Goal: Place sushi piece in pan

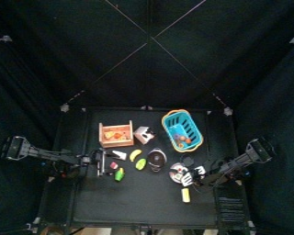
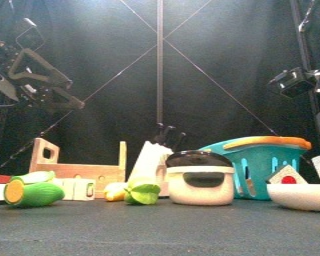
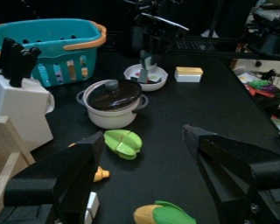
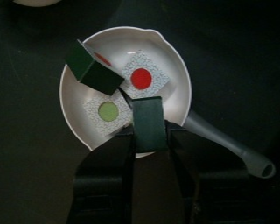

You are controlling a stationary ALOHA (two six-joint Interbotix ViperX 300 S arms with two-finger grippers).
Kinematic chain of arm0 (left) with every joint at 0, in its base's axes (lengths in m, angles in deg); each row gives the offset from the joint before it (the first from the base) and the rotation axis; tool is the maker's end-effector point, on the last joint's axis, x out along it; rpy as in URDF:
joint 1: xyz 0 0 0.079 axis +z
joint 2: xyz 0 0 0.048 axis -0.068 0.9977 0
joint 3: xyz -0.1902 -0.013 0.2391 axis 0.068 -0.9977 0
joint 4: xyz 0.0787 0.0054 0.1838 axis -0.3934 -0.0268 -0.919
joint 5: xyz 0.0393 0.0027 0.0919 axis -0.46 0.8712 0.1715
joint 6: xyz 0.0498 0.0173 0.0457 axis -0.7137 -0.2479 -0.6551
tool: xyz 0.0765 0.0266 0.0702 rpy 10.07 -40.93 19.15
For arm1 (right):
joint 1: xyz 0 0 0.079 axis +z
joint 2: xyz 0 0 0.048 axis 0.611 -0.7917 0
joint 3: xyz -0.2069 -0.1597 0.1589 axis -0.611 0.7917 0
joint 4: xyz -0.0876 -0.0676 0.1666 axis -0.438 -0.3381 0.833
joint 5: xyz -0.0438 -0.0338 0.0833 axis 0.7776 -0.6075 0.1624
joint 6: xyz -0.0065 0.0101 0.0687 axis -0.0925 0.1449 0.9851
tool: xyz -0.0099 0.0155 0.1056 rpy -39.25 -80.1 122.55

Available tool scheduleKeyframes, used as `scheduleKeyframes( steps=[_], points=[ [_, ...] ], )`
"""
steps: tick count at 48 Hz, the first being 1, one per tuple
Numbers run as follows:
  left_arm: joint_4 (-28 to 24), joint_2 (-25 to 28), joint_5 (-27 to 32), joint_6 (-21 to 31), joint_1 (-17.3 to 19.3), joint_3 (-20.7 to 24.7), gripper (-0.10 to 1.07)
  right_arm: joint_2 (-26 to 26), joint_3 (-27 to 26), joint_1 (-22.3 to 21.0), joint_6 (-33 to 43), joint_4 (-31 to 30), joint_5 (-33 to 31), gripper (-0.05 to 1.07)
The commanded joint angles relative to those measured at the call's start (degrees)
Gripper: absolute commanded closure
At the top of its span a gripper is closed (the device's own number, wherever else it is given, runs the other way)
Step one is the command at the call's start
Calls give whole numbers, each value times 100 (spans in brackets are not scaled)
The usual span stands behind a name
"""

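Right pincer (image 4: 122, 98), jaws closed and holding the sushi piece, directly above the pan (image 4: 94, 131); sushi piece (image 4: 143, 79) still above the pan's pale bowl; advised: lower the piece into the pan and release it; left pincer (image 3: 149, 171) parted, well apart from the pan.

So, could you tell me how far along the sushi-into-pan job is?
Done: the sushi piece is over the pan, not yet placed. In hand: the right gripper sits low around it, gripping it. Left: lower it into the pan, release, then lift clear. The left gripper rests open at the table's left.
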Motion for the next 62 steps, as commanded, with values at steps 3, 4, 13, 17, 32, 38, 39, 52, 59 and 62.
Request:
scheduleKeyframes(
  steps=[3, 4, 13, 17, 32, 38, 39, 52, 59, 62],
  points=[
    [-9, 9, -26, -9, -9, 53, -6, -18, -35, -70, 9, -35, 79, 38],
    [-9, 18, -26, -9, -9, 53, -6, -26, -44, -79, 0, -35, 79, 36],
    [-9, 9, -26, -9, -9, 53, -6, -53, -44, -79, 0, -44, 79, 24],
    [-9, 9, -26, 0, -18, 53, -6, -35, -62, -79, -18, -62, 9, 20],
    [-9, 9, -26, -9, -18, 53, -6, 62, -141, -79, -18, -158, -281, 16],
    [0, 9, -35, -9, -18, 53, -6, 62, -132, -79, -18, -158, -281, 16],
    [-9, 9, -35, -9, -18, 53, -6, 62, -141, -79, -26, -158, -281, 17],
    [-9, 9, -26, -9, -18, 44, -6, 97, -255, -79, -70, -343, -281, 16],
    [-9, 9, -35, 0, -18, 44, -6, 158, -290, -88, -79, -501, -281, 16],
    [-9, 9, -26, -9, -18, 26, -6, 193, -299, -79, -79, -545, -281, 17]
  ],
)
